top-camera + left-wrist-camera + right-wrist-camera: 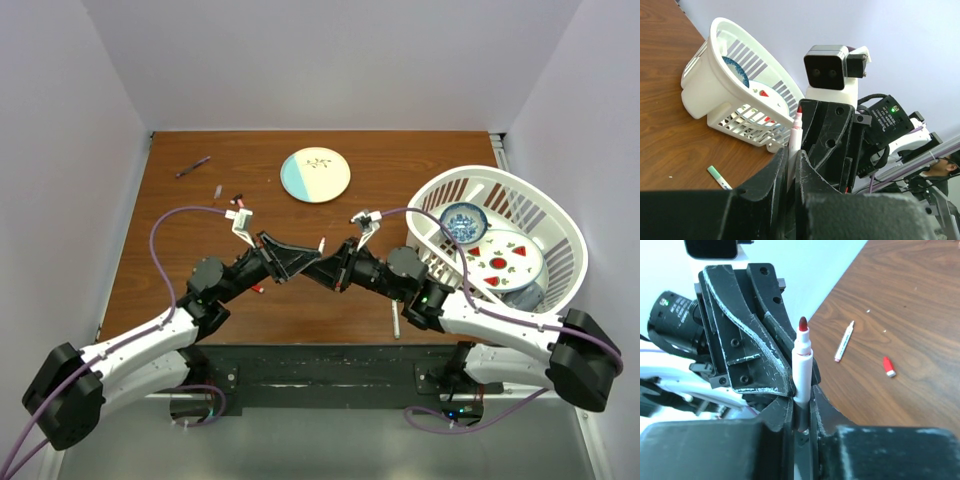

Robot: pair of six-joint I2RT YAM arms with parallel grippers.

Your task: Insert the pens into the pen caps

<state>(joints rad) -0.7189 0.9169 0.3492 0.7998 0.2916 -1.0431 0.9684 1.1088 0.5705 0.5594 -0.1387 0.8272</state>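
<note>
A white pen (802, 371) with a bare red tip is held aslant between my two grippers, which meet nose to nose above the table's middle. In the left wrist view my left gripper (790, 156) is shut on the pen (794, 137). My right gripper (801, 404) is shut on the same barrel lower down. From above, the left gripper (303, 262) and the right gripper (332, 268) touch tips with the pen (322, 244) between them. A red pen cap (888, 366) lies on the wood. A second white pen (844, 342) lies beside it.
A white basket (560, 235) holding bowls and plates stands at the right edge. A round plate (315, 174) sits at the back centre, a dark purple pen (192, 167) at the back left. A green-ended pen (719, 177) lies near the right arm's base.
</note>
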